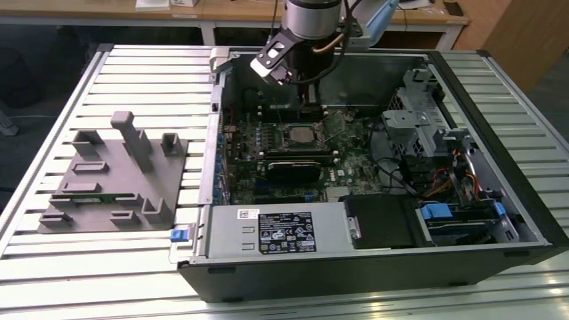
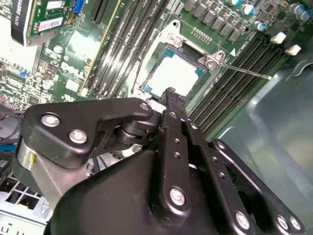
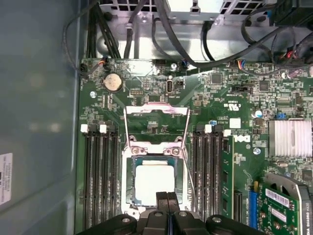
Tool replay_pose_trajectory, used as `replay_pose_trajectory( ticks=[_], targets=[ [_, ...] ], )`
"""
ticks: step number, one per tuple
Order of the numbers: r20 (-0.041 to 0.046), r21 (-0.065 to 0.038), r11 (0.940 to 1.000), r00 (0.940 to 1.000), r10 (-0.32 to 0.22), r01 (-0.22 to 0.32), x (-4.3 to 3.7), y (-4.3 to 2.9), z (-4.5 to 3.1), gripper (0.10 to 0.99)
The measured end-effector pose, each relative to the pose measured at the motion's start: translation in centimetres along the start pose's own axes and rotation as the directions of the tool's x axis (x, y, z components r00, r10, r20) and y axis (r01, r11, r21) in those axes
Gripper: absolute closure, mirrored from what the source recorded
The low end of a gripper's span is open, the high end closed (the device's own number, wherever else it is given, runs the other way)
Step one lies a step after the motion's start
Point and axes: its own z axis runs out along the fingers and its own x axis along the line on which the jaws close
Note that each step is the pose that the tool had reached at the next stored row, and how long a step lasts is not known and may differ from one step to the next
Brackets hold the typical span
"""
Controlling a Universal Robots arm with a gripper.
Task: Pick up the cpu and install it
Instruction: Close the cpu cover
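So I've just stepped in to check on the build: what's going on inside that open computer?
A single robot arm reaches down into the open black computer case. The small square cpu with a silvery-white top lies flat in the socket on the green motherboard. The socket's thin metal retaining frame is flipped open. The gripper sits right at the cpu's edge, shut with nothing held; whether it touches the chip cannot be told.
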Motion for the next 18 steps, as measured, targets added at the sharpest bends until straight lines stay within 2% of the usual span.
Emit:
replay_pose_trajectory(
  ticks=[2, 6, 8, 12, 13, 18],
  targets=[
    [-0.0006, 0.001, 1.0, 1.0, 0.0, 0.0, -0.02, 0.14, 0.02, 0.969],
    [-0.0028, 0.011, 0.9999, 1.0, 0.0, 0.0, -0.02, 0.82, 0.05, 0.969],
    [-0.0124, 0.018, 0.9998, 0.9999, 0.0, 0.0, -0.02, 0.9, 0.02, 0.969],
    [-0.0175, 0.024, 0.9997, 0.9998, 0.001, 0.0, -0.03, 0.95, -0.97, 0.969],
    [-0.0216, 0.026, 0.9997, 0.9998, 0.001, 0.0, -0.03, 0.98, -1.05, 0.969],
    [-0.0337, 0.04, 0.9992, 0.9994, 0.002, 0.0, -0.03, 2.05, -0.98, 0.969]
  ],
)
